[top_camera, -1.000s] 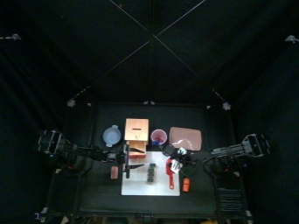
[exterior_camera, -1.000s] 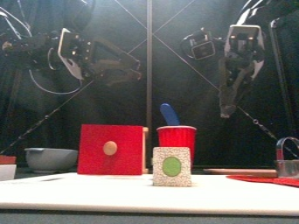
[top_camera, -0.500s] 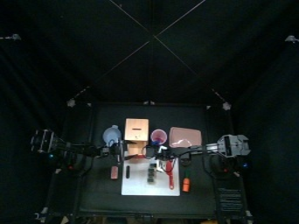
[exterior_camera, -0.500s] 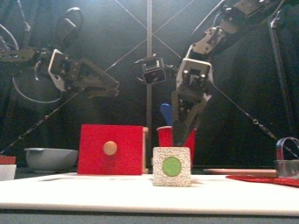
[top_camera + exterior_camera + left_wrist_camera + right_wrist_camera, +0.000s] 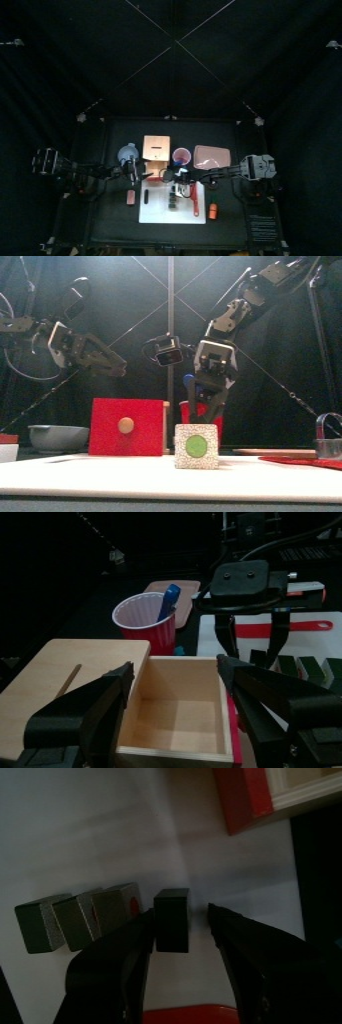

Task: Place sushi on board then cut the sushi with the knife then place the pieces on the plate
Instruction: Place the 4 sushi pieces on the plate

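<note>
Lying on the white cutting board [image 5: 160, 212], in front of the red cup [image 5: 140, 617], the sushi roll [image 5: 197, 446] was not gripped. The right gripper [image 5: 187, 911] hung just above its end block, jaws apart. The left gripper [image 5: 175, 665] hovered over the wooden box [image 5: 181, 717], jaws also apart.

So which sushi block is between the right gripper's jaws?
The end block, set slightly apart from the other three in the row; the right gripper straddles it.

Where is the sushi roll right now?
On the white board mid-table: in the front view the sushi roll stands just ahead of the red cup, right of the wooden box, under the right pincer.
</note>
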{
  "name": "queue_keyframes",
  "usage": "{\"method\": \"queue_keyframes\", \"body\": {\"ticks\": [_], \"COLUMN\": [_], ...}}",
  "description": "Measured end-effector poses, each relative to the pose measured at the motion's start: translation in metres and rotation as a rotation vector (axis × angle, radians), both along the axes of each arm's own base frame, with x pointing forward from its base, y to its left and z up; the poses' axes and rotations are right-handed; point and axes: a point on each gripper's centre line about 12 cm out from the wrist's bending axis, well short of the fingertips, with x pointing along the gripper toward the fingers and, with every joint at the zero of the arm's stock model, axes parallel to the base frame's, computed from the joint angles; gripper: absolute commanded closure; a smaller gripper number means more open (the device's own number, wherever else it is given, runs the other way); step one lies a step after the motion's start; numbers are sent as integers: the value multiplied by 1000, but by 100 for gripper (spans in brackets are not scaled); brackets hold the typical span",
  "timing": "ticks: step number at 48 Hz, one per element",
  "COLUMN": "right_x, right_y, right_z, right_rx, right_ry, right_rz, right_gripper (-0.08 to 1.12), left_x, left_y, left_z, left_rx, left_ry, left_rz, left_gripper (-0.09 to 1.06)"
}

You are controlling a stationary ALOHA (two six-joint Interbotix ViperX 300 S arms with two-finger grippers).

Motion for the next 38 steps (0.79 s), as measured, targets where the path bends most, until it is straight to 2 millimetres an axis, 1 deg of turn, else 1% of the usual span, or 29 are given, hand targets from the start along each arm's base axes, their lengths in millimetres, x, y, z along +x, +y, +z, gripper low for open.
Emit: {"method": "queue_keyframes", "body": {"ticks": [5, 8, 12, 17, 19, 22, 25, 27, 30, 34, 36, 38], "right_x": [-3, -13, -33, -72, -93, -122, -145, -156, -165, -174, -177, -174], "right_y": [0, 1, 1, 1, -2, -19, -46, -68, -94, -129, -139, -148], "right_z": [0, 5, 22, 43, 49, 58, 61, 58, 53, 37, 31, 25], "right_rx": [13, 29, 49, 88, 108, 108, 91, 73, 58, 87, 90, 81], "right_ry": [-3, -3, -28, -60, -74, -113, -146, -148, -132, -78, -58, -44], "right_rz": [-20, -43, -82, -162, -215, -314, -444, -539, -654, -861, -909, -926], "right_gripper": [48, 48, 48, 48, 48, 48, 48, 48, 48, 48, 47, 46], "left_x": [-1, -1, -1, -1, -1, -1, -1, -1, -1, -1, -1, -1], "left_y": [0, 0, 0, 0, 0, 0, 0, 0, 0, 0, 0, 0], "left_z": [0, 0, 0, 0, 0, 0, 0, 0, 0, 0, 0, 0], "left_rx": [1, 0, 0, 1, 3, 2, 4, 4, 4, 2, 1, -2], "left_ry": [2, 0, 0, 2, 1, 2, 3, 3, 1, 2, 2, 1], "left_rz": [-1, -2, 0, -1, -1, -1, 0, 0, 1, -1, -1, 0], "left_gripper": [-2, -2, -2, -2, -2, -2, -2, -2, -2, -2, -2, -2]}}
